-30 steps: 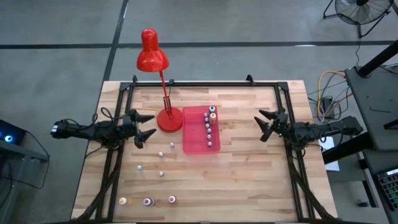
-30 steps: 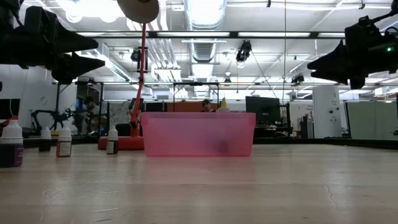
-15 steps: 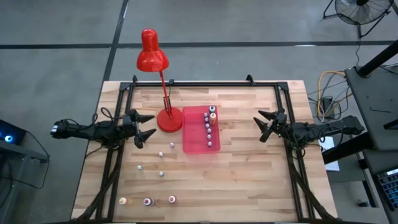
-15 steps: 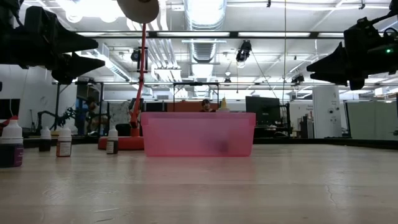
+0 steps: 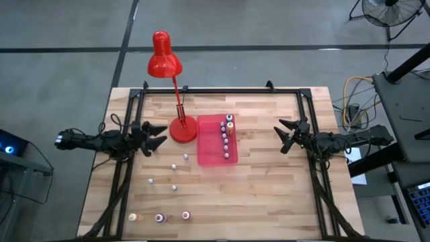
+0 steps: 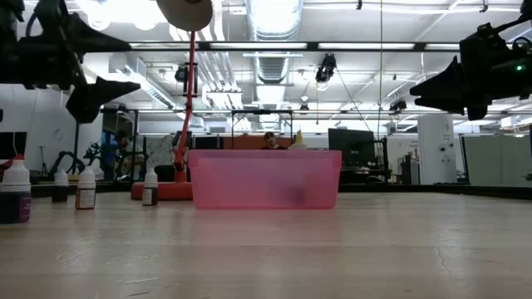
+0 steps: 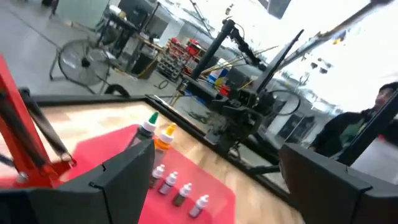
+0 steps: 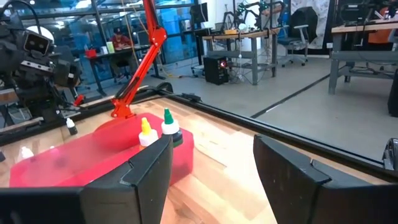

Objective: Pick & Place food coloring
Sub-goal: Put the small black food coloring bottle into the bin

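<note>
The food coloring bottles are in two groups. A row stands inside the pink-red tray [image 5: 209, 149], along its right side [image 5: 226, 138]. The others stand loose on the wood left of the tray [image 5: 173, 166], and three are near the front edge [image 5: 159, 218]. My left gripper [image 5: 161, 134] hangs open in the air left of the red lamp's base, beyond the loose bottles. My right gripper [image 5: 285, 136] hangs open right of the tray. In the low view both the left gripper [image 6: 98, 65] and the right gripper [image 6: 439, 87] are well above the table.
The red lamp stands with its round base [image 5: 181, 130] against the tray's left side, and its head [image 5: 163, 62] reaches past the far edge. A black frame [image 5: 222, 90] runs along the far and side edges. Bare wood lies right of the tray [image 5: 262, 175].
My left gripper has turned about its wrist, staying open. The right gripper, the bottles and the tray have kept still.
</note>
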